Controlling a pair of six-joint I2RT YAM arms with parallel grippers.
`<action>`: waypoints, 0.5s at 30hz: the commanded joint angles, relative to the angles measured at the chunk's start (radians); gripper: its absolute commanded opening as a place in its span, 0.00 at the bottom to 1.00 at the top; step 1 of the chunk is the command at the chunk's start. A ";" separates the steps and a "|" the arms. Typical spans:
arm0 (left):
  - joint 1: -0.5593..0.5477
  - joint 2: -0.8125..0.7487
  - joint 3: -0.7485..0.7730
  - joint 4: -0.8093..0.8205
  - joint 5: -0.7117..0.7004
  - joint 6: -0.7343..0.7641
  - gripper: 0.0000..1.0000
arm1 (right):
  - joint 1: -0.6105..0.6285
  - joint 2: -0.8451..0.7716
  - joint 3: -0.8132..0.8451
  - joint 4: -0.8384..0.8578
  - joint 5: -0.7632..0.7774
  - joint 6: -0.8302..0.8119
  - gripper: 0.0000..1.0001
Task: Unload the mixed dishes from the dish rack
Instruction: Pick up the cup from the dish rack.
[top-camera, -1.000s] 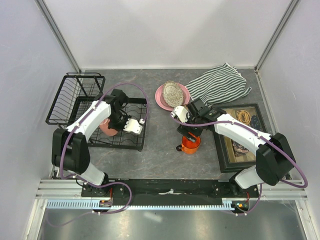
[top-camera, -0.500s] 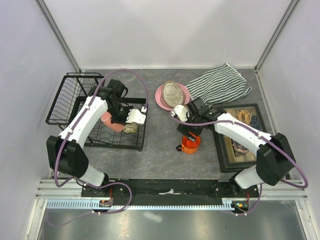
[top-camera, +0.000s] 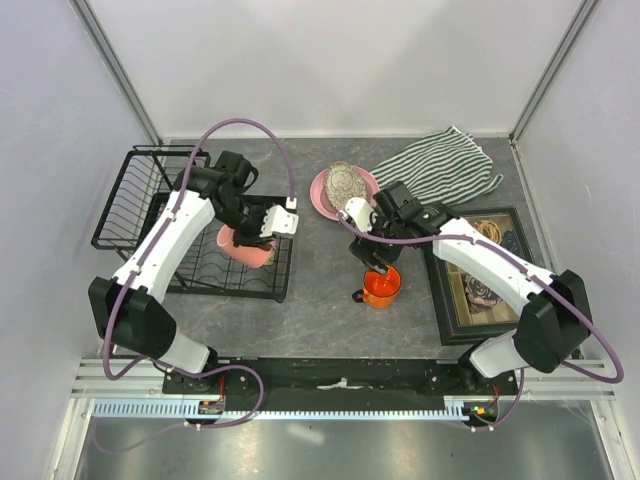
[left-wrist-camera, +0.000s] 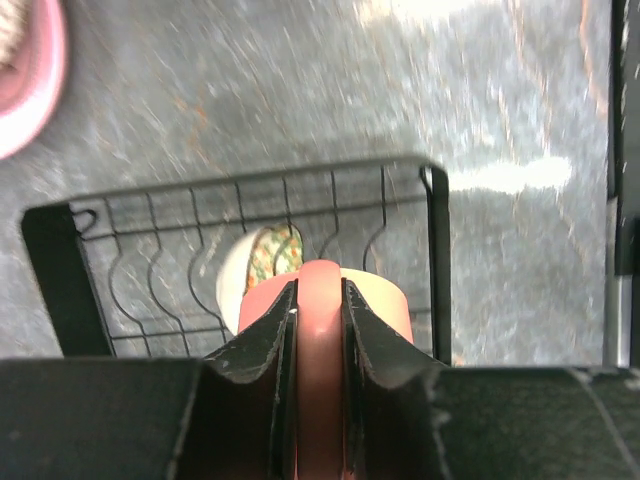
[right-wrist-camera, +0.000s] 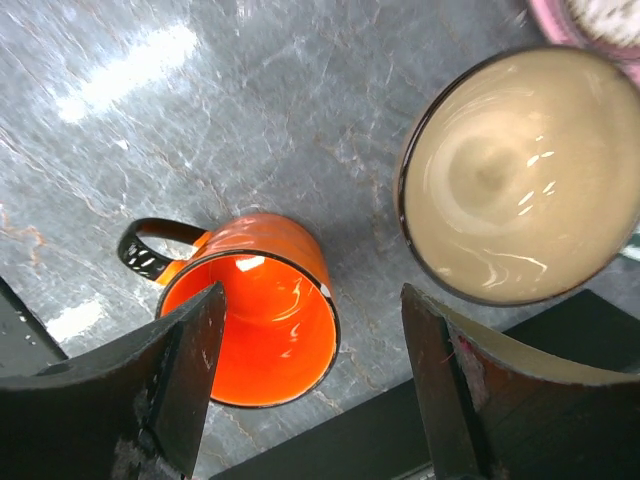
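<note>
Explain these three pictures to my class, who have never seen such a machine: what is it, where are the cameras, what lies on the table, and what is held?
This is a robot: two arms bolted at the near edge of a table, each ending in a two-fingered claw. One picture looks down from above; the other two come from cameras on the wrists. The left claw is shut on a pink mug over the dish rack, where a floral bowl lies. The right claw hangs open above an orange mug standing on the table beside a tan bowl. Also there: a pink plate carrying a patterned dish, a striped cloth and a dark box.
</note>
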 joint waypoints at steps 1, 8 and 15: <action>-0.003 -0.076 0.079 0.043 0.153 -0.100 0.01 | -0.004 -0.051 0.096 -0.020 -0.049 0.010 0.79; -0.003 -0.103 0.127 0.158 0.375 -0.277 0.02 | -0.006 -0.065 0.184 0.036 -0.112 0.065 0.78; -0.003 -0.131 0.121 0.331 0.527 -0.490 0.01 | -0.016 -0.093 0.250 0.187 -0.166 0.175 0.77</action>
